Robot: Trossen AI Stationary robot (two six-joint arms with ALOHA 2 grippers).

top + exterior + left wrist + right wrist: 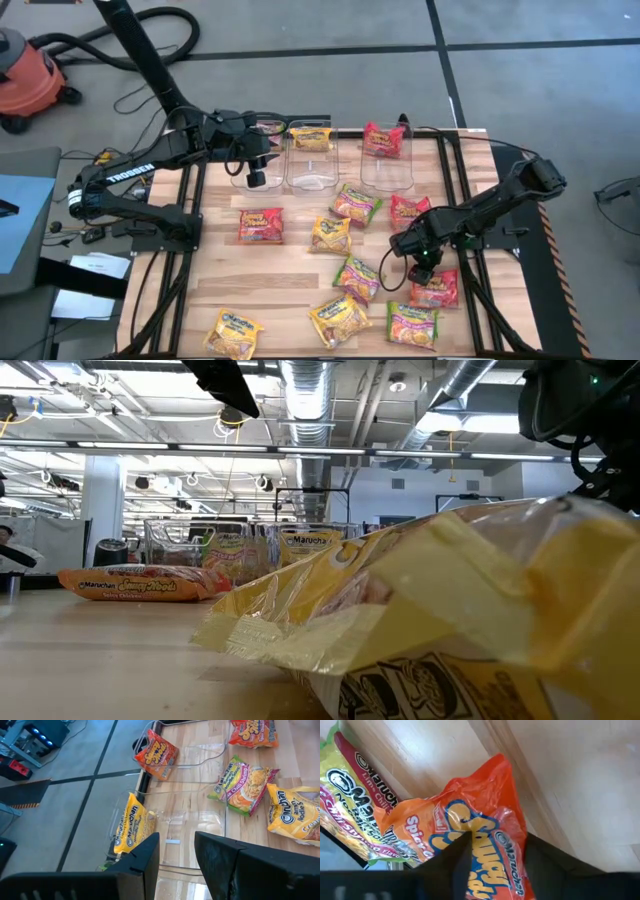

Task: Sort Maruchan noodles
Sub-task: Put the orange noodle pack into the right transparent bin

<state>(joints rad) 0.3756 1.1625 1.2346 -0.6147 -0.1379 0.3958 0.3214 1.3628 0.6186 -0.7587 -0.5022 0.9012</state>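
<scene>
red-orange noodle packet (480, 845) between right gripper (492, 857) fingers, on table

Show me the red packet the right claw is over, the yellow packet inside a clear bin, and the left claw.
red-orange packet (485, 845), right wrist view, its printed front.
yellow packet (311, 138), high view, its middle, in the middle bin.
left gripper (256, 172), high view, between its fingertips.

Three bins (312, 160) side by side along the table's (290, 285) far edge, one packet (311, 138) in each bin, remaining Maruchan noodles (345, 262) scattered nearer, mostly right of centre.
</scene>
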